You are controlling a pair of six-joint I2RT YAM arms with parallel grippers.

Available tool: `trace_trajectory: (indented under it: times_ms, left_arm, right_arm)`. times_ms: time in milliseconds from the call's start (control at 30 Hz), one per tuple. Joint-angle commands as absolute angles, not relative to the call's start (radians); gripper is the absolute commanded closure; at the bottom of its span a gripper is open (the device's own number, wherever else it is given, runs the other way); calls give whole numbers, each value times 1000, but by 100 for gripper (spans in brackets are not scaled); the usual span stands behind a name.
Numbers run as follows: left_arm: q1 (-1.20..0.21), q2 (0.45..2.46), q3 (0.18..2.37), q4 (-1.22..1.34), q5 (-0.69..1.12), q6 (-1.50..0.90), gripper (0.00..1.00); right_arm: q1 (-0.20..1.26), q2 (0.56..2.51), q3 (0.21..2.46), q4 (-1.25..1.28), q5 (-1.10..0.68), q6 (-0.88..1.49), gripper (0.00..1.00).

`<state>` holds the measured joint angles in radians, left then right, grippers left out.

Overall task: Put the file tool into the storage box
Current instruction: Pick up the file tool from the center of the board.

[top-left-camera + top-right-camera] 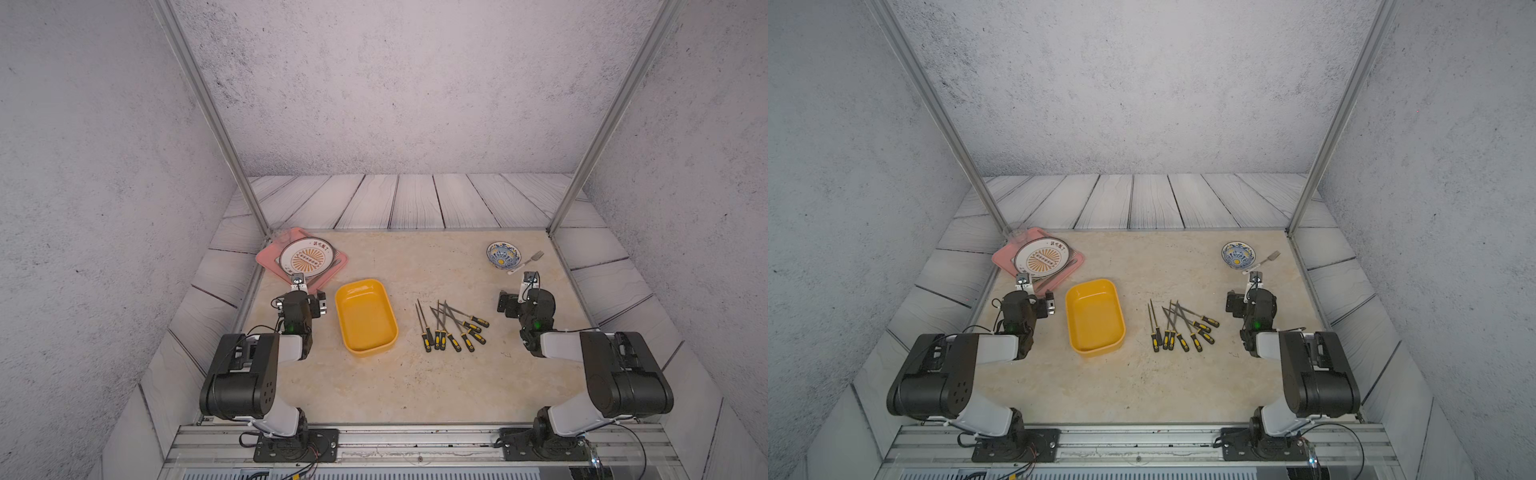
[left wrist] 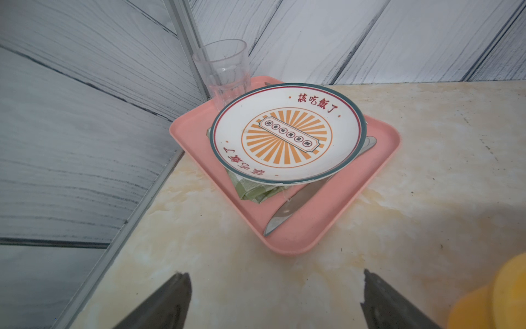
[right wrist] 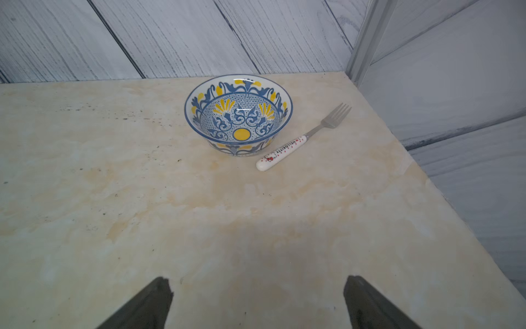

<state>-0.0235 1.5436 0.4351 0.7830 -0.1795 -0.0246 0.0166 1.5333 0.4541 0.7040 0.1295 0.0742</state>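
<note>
So the beige marble-look surface point(image 1: 415, 386) has two arms on it, the left arm point(image 1: 249, 365) and the right arm point(image 1: 615, 365). In the wrist views, the left jaws stand wide apart with nothing between them, and so do the right jaws. Both sit over bare surface.

There's one storage box point(image 1: 365, 320), a yellow tub lying flat just beside the left arm's wrist, between that arm and the files point(image 1: 479, 321). The files lie in a loose, partly crossed bunch on the surface near the box but apart from it. It looks like nine black-and-yellow handles, all pointing toward the arms' bases.

At the far left corner there's one pink tray point(image 2: 313, 225). On it sits one plate point(image 2: 287, 134) with red writing "該吃飯了" printed twice on the rim, once each way up. The characters in the plate's middle banner are too small to read. A folded green napkin point(image 2: 250, 190) pokes out from under the plate, one clear glass point(image 2: 225, 71) stands behind it, and one knife point(image 2: 296, 202) lies partly under its edge.

At the far right there's one blue-and-yellow patterned bowl point(image 3: 238, 114). Just beside it is one fork point(image 3: 284, 151), whose white handle reads "HELLO KITTY".
</note>
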Motion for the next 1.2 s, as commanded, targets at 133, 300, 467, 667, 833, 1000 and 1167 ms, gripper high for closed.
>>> trace_trajectory:
  times_ms: [133,300,467,667,833,1000,1167]
  left_arm:
    - [-19,1532,448,762,-155,-34,2]
    - [-20,1532,447,761,-156,-35,2]
    - [-20,1531,447,759,-155,-35,2]
    - [-20,1531,448,758,-154,-35,2]
    - [-17,1531,451,746,-150,-35,2]
    - [-46,1489,501,662,-219,-15,2]
    - [-85,1392,789,145,-196,-7,2]
  right_arm:
    - [15,1532,471,696,121,69,0]
    - [14,1532,470,696,121,69,0]
    - [15,1532,468,698,121,70,0]
    - [13,1532,468,700,120,72,0]
    - [13,1529,465,702,120,70,19]
    - [51,1487,470,692,209,41,49]
    - [148,1329,767,-16,316,240,50]
